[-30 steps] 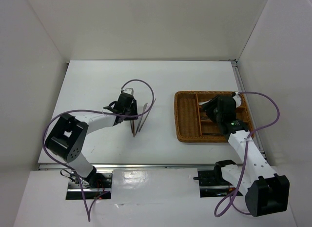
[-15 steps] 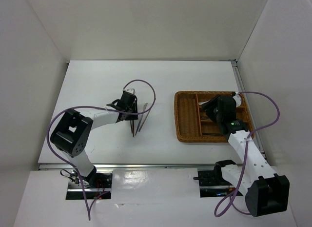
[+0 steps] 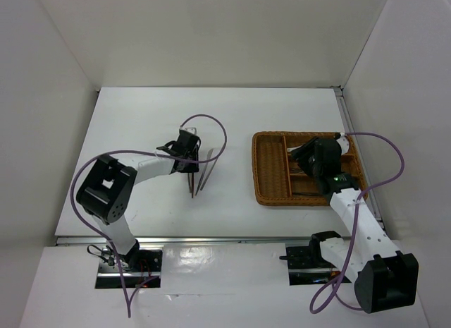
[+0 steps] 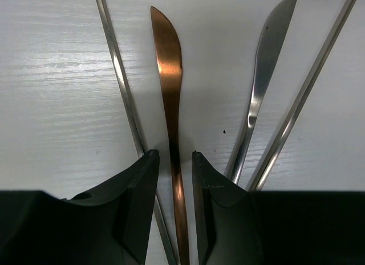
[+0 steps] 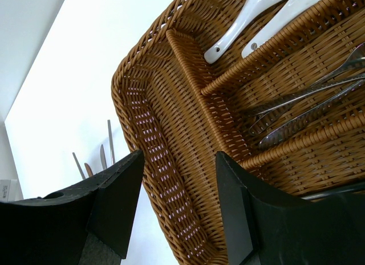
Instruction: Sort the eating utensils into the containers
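Observation:
A copper-coloured knife [image 4: 168, 77] lies on the white table between a silver knife [image 4: 265, 65] and two metal chopsticks [image 4: 117, 71], one on each side. My left gripper [image 4: 174, 162] is low over the table. Its jaws straddle the copper knife's handle, with a thin gap on each side. In the top view this gripper [image 3: 189, 161] sits over the loose utensils [image 3: 199, 178]. My right gripper [image 5: 179, 179] is open and empty above the brown wicker tray [image 5: 165, 162]. The tray [image 3: 258, 169] holds white spoons [image 5: 251, 14] and silver forks [image 5: 302, 105] in its short sections.
The tray's long left section [image 3: 268, 166] has nothing in it. White walls close in the table on the left, back and right. Purple cables loop over both arms. The loose utensils also show far off in the right wrist view [image 5: 102, 157].
My left arm has drawn its elbow in and its gripper has shifted slightly over the loose utensils. The right arm and the tray have not moved.

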### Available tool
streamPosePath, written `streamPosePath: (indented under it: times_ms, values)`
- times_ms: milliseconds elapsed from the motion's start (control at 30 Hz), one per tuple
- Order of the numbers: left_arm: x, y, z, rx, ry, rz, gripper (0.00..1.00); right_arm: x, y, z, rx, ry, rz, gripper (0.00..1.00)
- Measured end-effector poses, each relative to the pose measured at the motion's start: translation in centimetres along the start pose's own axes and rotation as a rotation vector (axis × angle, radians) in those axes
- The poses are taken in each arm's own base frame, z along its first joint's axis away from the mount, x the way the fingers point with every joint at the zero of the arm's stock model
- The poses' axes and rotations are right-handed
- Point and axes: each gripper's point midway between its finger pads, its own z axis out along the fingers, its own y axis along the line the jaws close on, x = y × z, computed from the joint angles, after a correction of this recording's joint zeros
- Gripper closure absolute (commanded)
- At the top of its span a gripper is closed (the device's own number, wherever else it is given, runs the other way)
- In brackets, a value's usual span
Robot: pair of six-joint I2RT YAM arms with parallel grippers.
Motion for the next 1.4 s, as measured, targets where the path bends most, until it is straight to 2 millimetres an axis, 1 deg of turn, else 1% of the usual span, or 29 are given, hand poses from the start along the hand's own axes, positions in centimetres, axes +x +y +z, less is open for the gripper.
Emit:
streamPosePath:
  times_ms: [233,400,567,700,800,933,1067,1167,1267,1333,1400]
  values:
    - [-0.3,0.2,0.4,-0.043,0.014,0.053,0.63,-0.1,0.2,0.0,-0.006,-0.004,0.001,0.39]
    - [-0.3,0.1,0.5,-0.058,0.019,0.084,0.63,-0.2,0.2,0.0,-0.006,-0.007,0.001,0.39]
    - [-0.1,-0.1,0.5,-0.063,0.022,0.094,0.69,-0.4,0.4,-0.3,-0.019,-0.015,0.003,0.39]
    - [-0.1,-1.0,0.6,-0.064,0.025,0.111,0.73,-0.5,0.8,-0.5,-0.036,-0.017,0.005,0.39]
    - [-0.1,-1.4,0.7,-0.063,0.026,0.122,0.76,-0.3,1.0,-0.5,-0.047,-0.005,0.005,0.39]
    - [0.0,-1.6,0.6,-0.059,0.029,0.125,0.84,0.0,1.3,-0.6,-0.066,0.010,0.004,0.39]
    - [0.0,-1.7,0.6,-0.054,0.030,0.125,0.87,0.3,1.8,-0.7,-0.099,0.026,-0.011,0.39]
    - [0.0,-1.8,0.4,-0.047,0.034,0.124,0.87,0.9,2.8,-0.9,-0.170,0.058,-0.056,0.39]
    - [0.6,-1.9,-0.2,-0.034,0.064,0.129,0.87,1.8,4.7,-1.2,-0.286,0.109,-0.114,0.39]
    - [0.7,-2.0,-1.1,-0.018,0.078,0.129,0.87,2.6,6.1,-1.3,-0.376,0.148,-0.159,0.39]
    - [-0.1,-2.6,-2.5,0.016,0.055,0.118,0.87,4.0,7.3,-1.3,-0.452,0.192,-0.208,0.38]
